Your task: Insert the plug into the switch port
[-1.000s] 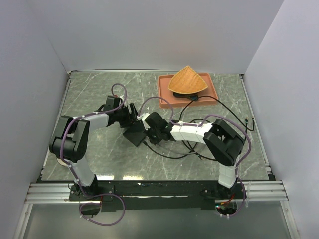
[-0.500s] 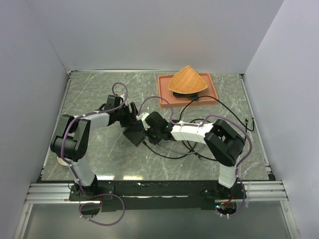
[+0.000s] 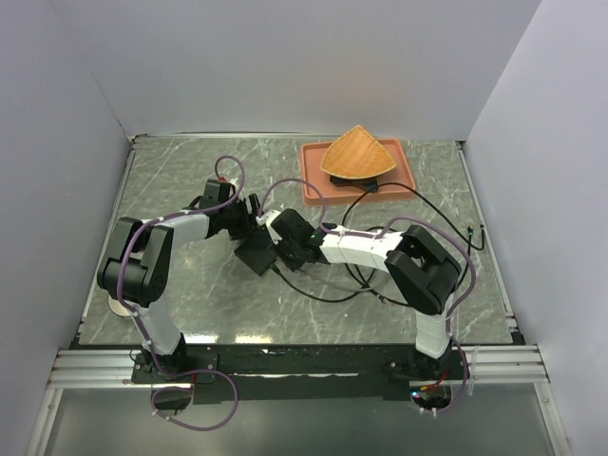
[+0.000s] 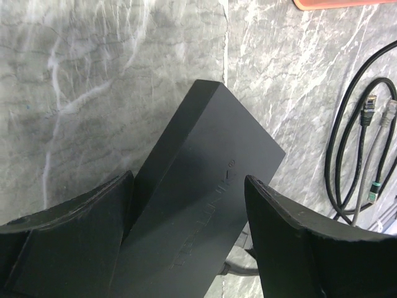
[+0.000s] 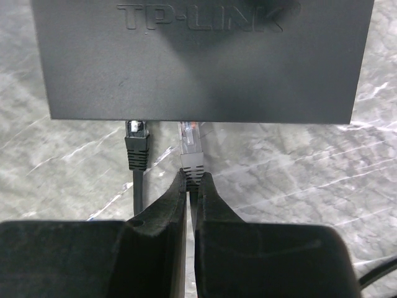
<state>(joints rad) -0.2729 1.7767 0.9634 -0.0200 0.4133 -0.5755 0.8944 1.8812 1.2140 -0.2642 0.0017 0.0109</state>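
The right gripper (image 5: pixel 191 177) pinched the clear plug (image 5: pixel 190 144) by its boot, the tip meeting the long edge of the black switch (image 5: pixel 198 68), just beside a black plug (image 5: pixel 137 141). The left gripper (image 4: pixel 189 186) clasped that switch over the marble table (image 4: pixel 93 93).

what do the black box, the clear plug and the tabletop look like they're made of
The black box: likely moulded plastic, matte; lettering is formed in its face and highlights are dull.
The clear plug: probably hard translucent plastic; coloured wires show through it.
The tabletop: grey with white veins like marble, slight sheen; stone or printed laminate, I cannot tell.
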